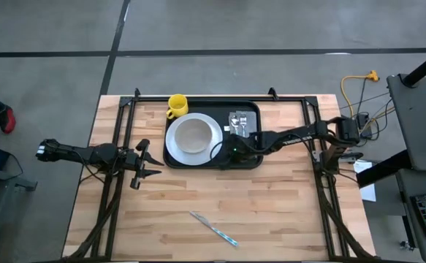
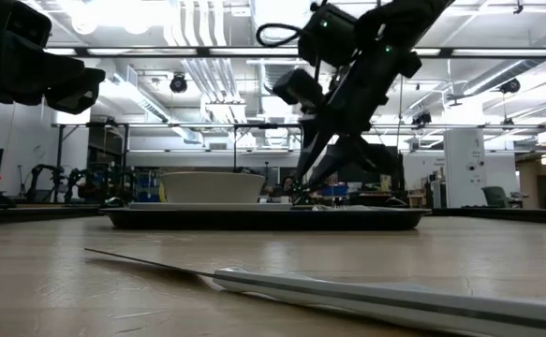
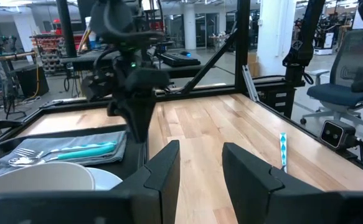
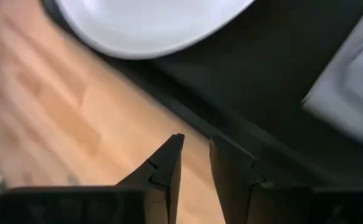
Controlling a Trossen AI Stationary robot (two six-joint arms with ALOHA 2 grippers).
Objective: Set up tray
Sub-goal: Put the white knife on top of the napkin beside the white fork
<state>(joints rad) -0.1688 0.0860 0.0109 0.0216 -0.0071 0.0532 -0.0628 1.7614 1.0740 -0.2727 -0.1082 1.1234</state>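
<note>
The black tray (image 1: 220,109) lies at the far middle of the table. It carries a white plate (image 1: 211,126) with a bowl (image 1: 192,135), a yellow mug (image 1: 177,106), and a grey napkin (image 1: 243,123) with a teal-handled fork and spoon on it. My right gripper (image 1: 227,159) hangs over the tray's near rim (image 4: 231,134), fingers pointing down with a narrow gap and nothing between them. My left gripper (image 1: 145,161) is open and level, left of the tray, above bare wood. A knife (image 1: 214,229) lies flat near the table's near edge.
The black frame rails (image 1: 198,97) run along the far edge and both sides of the table. Bare wood spreads between the tray and the knife (image 2: 347,290). Cables and a desk (image 1: 417,109) stand off the table's right side.
</note>
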